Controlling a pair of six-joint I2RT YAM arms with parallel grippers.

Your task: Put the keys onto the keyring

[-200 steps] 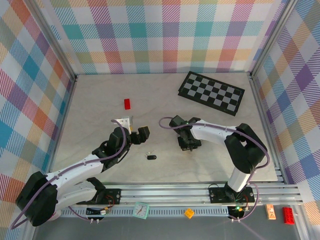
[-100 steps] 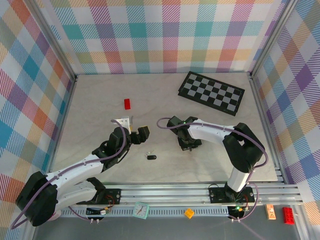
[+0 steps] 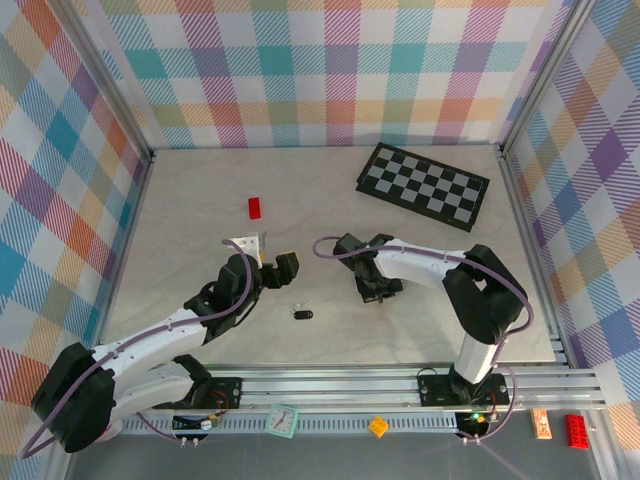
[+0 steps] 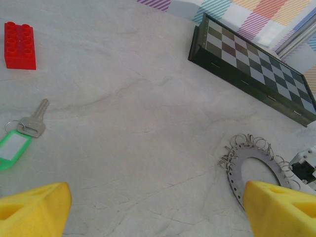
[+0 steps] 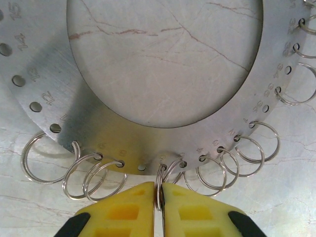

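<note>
The keyring (image 5: 44, 106) is a flat silver hoop with numbered holes and several small split rings round its rim, lying on the table. My right gripper (image 5: 159, 190) is shut on one split ring (image 5: 158, 178), pinched upright between its yellow fingertips; from above this gripper (image 3: 378, 290) sits over the keyring. A silver key with a light green head (image 4: 15, 146) lies at the left of the left wrist view, and the keyring (image 4: 240, 165) at lower right. A black-headed key (image 3: 303, 314) lies between the arms. My left gripper (image 4: 158, 210) hangs open above bare table.
A red brick (image 4: 19, 38) lies beyond the green key. The chequered board (image 3: 423, 185) rests at the back right. Plaid walls close in the table on three sides. Bare tabletop stretches between the green key and the keyring.
The right jaws have closed onto the split ring, and the right arm has shifted slightly left. The left arm and the keys have not moved.
</note>
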